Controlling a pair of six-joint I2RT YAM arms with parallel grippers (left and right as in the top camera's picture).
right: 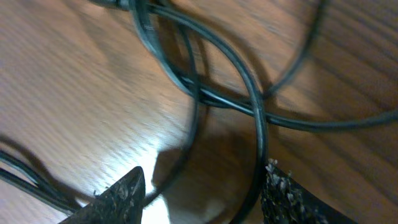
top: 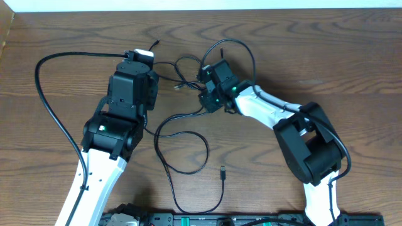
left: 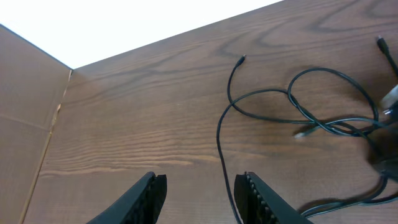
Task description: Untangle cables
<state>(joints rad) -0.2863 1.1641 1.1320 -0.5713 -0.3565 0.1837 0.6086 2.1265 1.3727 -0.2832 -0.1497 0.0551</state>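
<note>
Right fingers (right: 118, 198) astride blurred cables (right: 255, 115), bases cropped

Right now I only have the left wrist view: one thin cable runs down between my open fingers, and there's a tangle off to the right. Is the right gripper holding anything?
Observer: No. In its wrist view the right gripper is open, with crossing cables lying between its fingers, and nothing is pinched.
Operator: Where does it sit on the table?
Observer: From overhead, it sits mid-table at the tangle's right edge, across from the left gripper.
Operator: Any loose ends I can't see?
Observer: One black plug lies free, nearer the robot's base.
</note>
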